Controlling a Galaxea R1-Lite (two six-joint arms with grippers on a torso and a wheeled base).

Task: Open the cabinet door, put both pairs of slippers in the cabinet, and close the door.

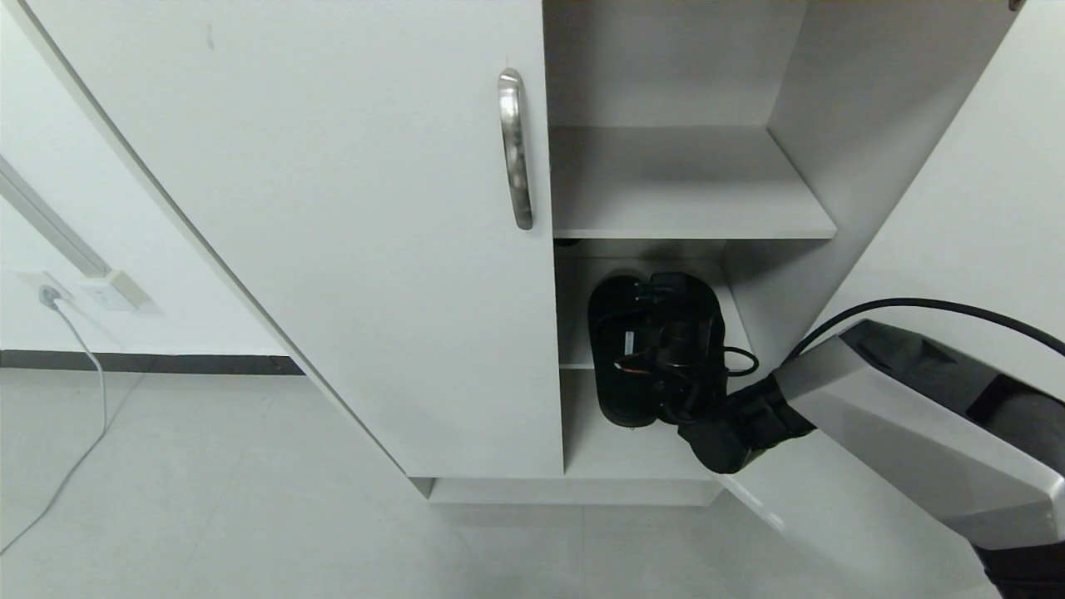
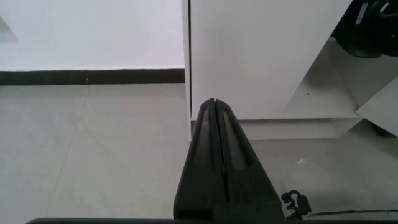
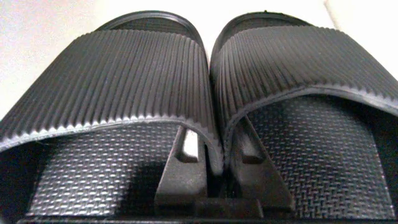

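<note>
Black slippers [image 1: 641, 349] lie side by side in the cabinet's [image 1: 691, 191] lower compartment, long axis near-to-far, toes toward the back. The right wrist view reveals the right gripper [image 3: 214, 149] pinching both straps' inner edges. The left gripper [image 2: 214, 106], fingers together, hangs over the floor [image 2: 93, 155].

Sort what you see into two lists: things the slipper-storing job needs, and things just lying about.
Job:
slippers
right gripper, shut on them
cabinet

Lying about:
socket
cable
left gripper, shut and holding nothing
</note>
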